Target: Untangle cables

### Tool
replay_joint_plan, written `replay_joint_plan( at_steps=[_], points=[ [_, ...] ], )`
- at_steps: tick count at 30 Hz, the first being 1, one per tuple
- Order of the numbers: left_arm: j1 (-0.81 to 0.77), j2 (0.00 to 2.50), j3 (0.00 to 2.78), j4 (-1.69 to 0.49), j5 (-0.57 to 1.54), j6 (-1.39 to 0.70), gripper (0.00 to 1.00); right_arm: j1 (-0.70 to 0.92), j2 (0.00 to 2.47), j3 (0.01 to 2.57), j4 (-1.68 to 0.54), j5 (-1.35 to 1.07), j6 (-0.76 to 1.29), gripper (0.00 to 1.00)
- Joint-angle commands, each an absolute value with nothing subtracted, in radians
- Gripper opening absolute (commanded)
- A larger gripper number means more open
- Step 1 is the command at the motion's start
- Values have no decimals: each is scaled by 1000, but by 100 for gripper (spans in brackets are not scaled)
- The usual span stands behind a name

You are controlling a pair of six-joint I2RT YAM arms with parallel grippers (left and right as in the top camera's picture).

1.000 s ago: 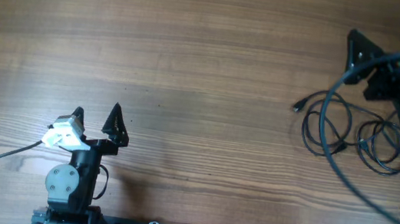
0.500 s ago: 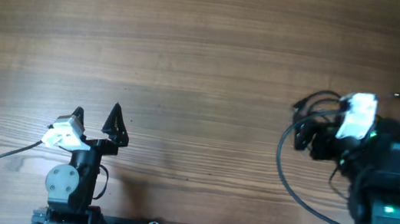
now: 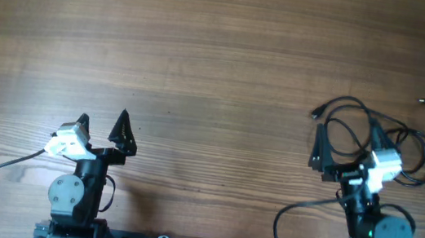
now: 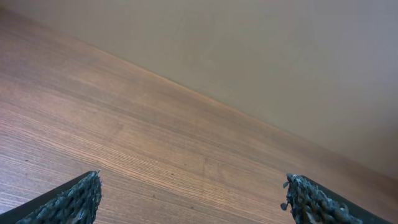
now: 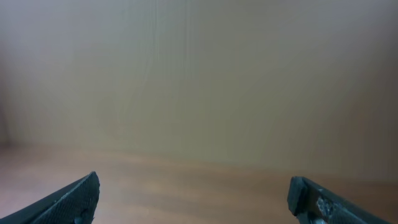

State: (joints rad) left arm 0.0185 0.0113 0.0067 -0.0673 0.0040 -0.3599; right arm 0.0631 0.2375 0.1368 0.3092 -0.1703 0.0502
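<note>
Black and thin, the cables lie in loose, overlapping loops on the wooden table. The whole spread runs crosswise, with its long axis left to right.

We take the right claw as our marker. Its fingers are spread wide and point away from the robot's base. From overhead the loops sit around and beyond its tips, and most of the bunch lies on the claw's right side. Several strands cross over the claw's outline in that view, but none of them touch it.

One plug end lies just past the claw's left finger and points outward to the left. A second plug end lies farther off, beyond the claw and to its right. Its cord trails rightward to the picture's edge. More loops run out to the right of the claw, near that same edge.

In the right wrist view we see the two dark fingers wide apart at the bottom corners. Between them are a pale wall and a strip of table.

The left claw stands well apart from the right claw, on its left side. Its fingers are likewise spread, with bare wood between them.
</note>
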Motion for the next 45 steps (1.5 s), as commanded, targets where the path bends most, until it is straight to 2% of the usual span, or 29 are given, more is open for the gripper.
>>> replay_joint_plan(
  at_steps=[1, 4, 12, 45],
  points=[
    [13, 7, 6, -73, -9, -345, 100, 67, 105, 86, 332, -101, 39, 100],
    [13, 7, 6, -73, -9, -345, 100, 67, 0, 56, 272, -101, 26, 100],
    [13, 7, 6, -73, -9, -345, 100, 67, 3, 5, 1, -102, 27, 100],
    [13, 7, 6, -73, -9, -345, 100, 67, 4, 5, 6, -101, 27, 100]
  ],
)
